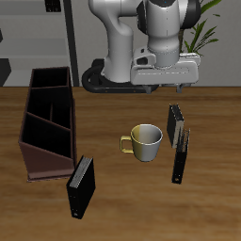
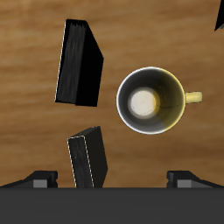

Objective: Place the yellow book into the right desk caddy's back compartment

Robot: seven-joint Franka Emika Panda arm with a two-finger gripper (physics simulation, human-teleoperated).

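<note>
The yellow book (image 1: 181, 155) stands on edge beside the mug, toward the table's front. It shows mostly black, with a thin tan strip of cover. From the wrist it is a dark slab (image 2: 79, 63). The right desk caddy (image 1: 38, 141) is a long maroon box across the table from the book, beyond the mug. Its back compartment (image 1: 47, 77) is the far end section. My gripper (image 1: 168, 83) (image 2: 114, 179) hangs open and empty high above the table, behind the books and mug. Its fingertips (image 2: 39, 179) are spread wide.
A cream-yellow mug (image 1: 146, 141) (image 2: 149, 101) sits between the caddy and the books. A slim black book with a pale page edge (image 1: 175, 122) (image 2: 87, 159) stands just behind the yellow book. A thicker black book (image 1: 82, 185) stands near the caddy's front end.
</note>
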